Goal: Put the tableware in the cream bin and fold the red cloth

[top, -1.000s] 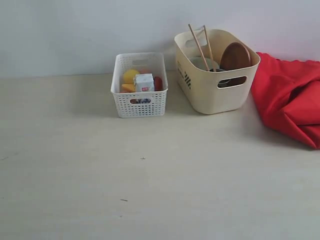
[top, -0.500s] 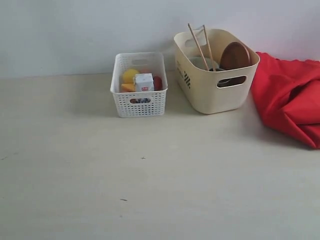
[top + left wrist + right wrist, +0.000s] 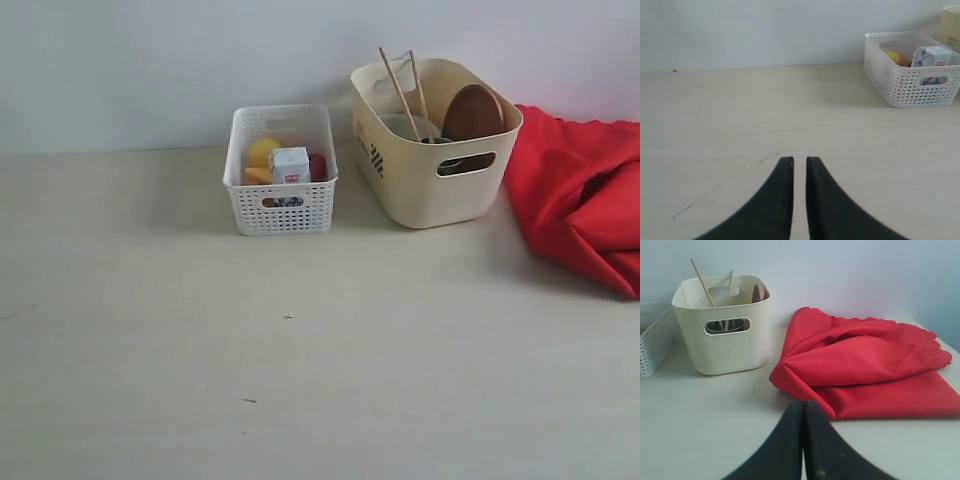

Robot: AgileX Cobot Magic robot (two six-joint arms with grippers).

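Right gripper (image 3: 803,404): fingers pressed together, nothing held. Left gripper (image 3: 800,161): fingers almost together with a thin slit, also empty.

The cloth (image 3: 865,365) lies just ahead of the right gripper and a bit to its right, flat on the table (image 3: 300,380). It is bunched in rough layers, with the scalloped edge on the far side. The bin (image 3: 735,347) is ahead-left of the right gripper, just beside the cloth; I can't tell if they touch. Chopsticks (image 3: 400,90), plate (image 3: 472,112) and bowl (image 3: 405,125) show inside the bin. The cup, spoon and knife can't be made out. No tableware is loose on the table, so I judge the sorting done and the fold as the step in hand.

How to do it well:
- Spread the right fingers before you close in; pressed together they will only shove the fabric.
- Go for one clear edge or corner, not the thick lump nearest the gripper. Pinching several layers will drag the whole pile.
- Come in low and lift only a little. The fabric looks limp and will sag and slip.
- The left gripper is well apart from the cloth, with the basket (image 3: 910,85) ahead-right of it. Bring it across to pin or lift the opposite corner so the layers line up.
- Pull away from the bin so you don't knock the leaning chopsticks.
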